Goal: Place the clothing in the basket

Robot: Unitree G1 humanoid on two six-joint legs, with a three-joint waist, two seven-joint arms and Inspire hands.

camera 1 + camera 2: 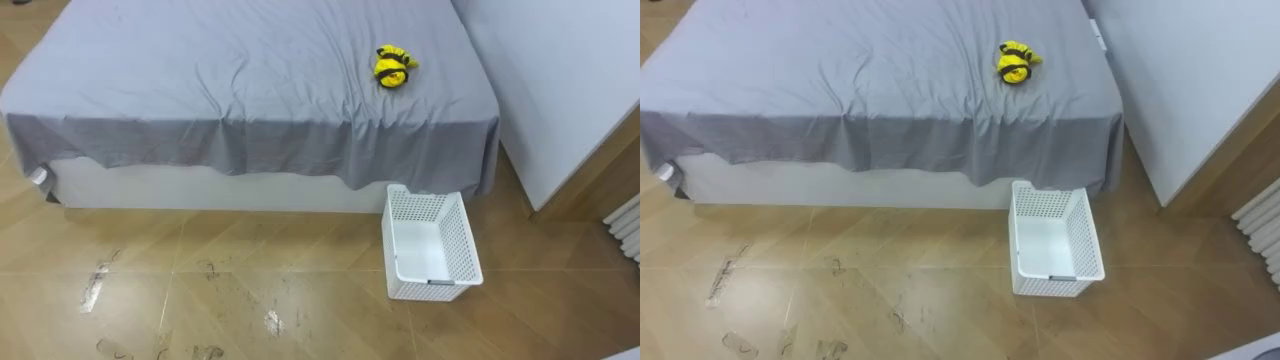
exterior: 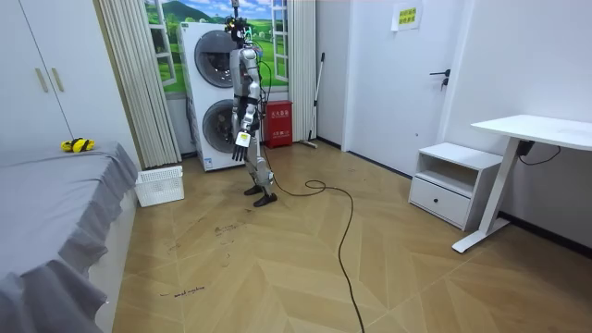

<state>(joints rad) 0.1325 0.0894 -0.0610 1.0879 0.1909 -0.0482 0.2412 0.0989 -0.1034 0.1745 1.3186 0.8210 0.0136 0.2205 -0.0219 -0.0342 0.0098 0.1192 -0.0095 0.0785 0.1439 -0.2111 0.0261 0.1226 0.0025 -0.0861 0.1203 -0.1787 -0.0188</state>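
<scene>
Clothes (image 1: 392, 66) on the bed (image 1: 230, 80), white basket (image 1: 425, 206) empty.
Your left robot hand (image 2: 242, 148) hangs down by the robot's side; it is open. The yellow and black clothes lie near the bed's edge, and the basket sits on the floor (image 1: 250, 290) just beside the bed.

No legible text is found. A yellow-green wall sign (image 2: 404, 16) is noted high above the left hand (image 2: 241, 148), toward the room view's right of it. Its print is too small to be read.
</scene>
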